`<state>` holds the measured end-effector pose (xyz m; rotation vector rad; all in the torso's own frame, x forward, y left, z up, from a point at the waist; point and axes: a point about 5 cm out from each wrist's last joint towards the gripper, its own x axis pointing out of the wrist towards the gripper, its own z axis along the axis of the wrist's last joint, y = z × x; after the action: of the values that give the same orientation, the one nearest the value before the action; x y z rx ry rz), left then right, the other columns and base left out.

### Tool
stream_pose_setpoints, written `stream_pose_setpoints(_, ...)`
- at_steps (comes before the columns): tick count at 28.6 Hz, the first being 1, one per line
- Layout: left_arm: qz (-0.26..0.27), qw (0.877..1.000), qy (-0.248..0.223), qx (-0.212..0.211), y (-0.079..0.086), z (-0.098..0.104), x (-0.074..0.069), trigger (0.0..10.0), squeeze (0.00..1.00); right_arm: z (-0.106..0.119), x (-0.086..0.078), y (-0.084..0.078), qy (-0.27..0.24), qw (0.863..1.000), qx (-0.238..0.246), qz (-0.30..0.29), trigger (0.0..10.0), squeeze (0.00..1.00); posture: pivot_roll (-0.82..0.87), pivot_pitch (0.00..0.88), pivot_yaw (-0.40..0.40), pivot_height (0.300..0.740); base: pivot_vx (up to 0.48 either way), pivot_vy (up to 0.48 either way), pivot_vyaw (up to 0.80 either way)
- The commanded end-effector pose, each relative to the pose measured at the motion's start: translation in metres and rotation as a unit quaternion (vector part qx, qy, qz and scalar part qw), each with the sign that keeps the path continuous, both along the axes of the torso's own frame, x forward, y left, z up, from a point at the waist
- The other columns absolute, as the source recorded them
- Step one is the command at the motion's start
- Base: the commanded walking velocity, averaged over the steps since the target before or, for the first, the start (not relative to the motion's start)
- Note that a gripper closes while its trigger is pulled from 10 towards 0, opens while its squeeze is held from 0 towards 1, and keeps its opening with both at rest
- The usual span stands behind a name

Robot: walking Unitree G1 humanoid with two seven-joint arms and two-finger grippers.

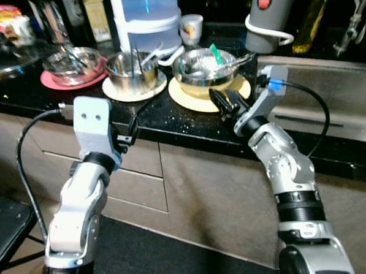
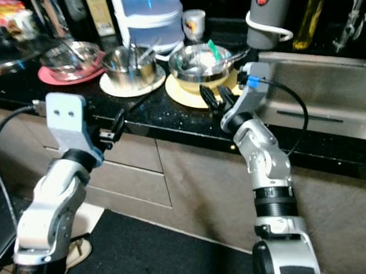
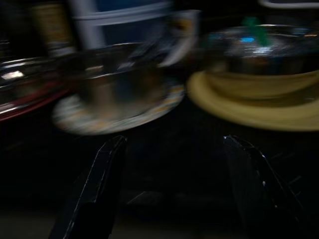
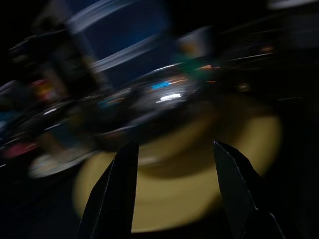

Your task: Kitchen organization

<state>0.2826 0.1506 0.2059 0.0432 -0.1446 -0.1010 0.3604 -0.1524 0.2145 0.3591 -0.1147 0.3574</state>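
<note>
Reaching over the black counter [image 1: 170, 122], right gripper [image 1: 225, 101] has fingers spread, tips just at the near rim of the yellow plate [image 1: 196, 100] carrying a steel bowl [image 1: 204, 67]. Left gripper [image 1: 130, 135] hangs at the counter edge, fingers apart, white plate with steel bowl [image 1: 132, 71] ahead.

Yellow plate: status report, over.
Right gripper open at yellow plate edge. Steel bowl with utensils on it. Left gripper open, short of counter.
</note>
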Motion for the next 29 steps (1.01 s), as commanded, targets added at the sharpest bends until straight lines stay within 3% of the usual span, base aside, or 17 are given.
stream_pose_setpoints(1,-0.009,1.0,0.001,-0.001,-0.003,0.001,0.0,10.0,0.0,0.002,0.001,-0.012,-0.005,1.0,0.018,-0.021,10.0,0.0,0.01,0.029,0.01,0.74,0.368,0.0,-0.8)
stream_pose_setpoints(12,-0.006,1.0,0.003,-0.004,-0.004,0.001,0.0,10.0,0.0,0.004,0.001,-0.013,-0.009,0.999,0.015,-0.032,10.0,0.0,0.01,0.028,0.01,0.74,0.359,0.0,0.0)
stream_pose_setpoints(16,0.003,1.0,0.009,-0.014,-0.002,0.0,0.0,10.0,0.0,0.004,0.002,-0.013,-0.008,0.999,0.014,-0.033,10.0,0.0,0.01,0.029,0.008,0.74,0.0,0.0,0.0)
stream_pose_setpoints(29,-0.04,0.998,0.037,-0.033,-0.017,-0.006,-0.009,10.0,0.0,0.004,0.004,-0.014,-0.005,0.999,0.007,-0.034,10.0,0.0,0.02,0.026,0.003,0.74,0.0,0.0,0.0)
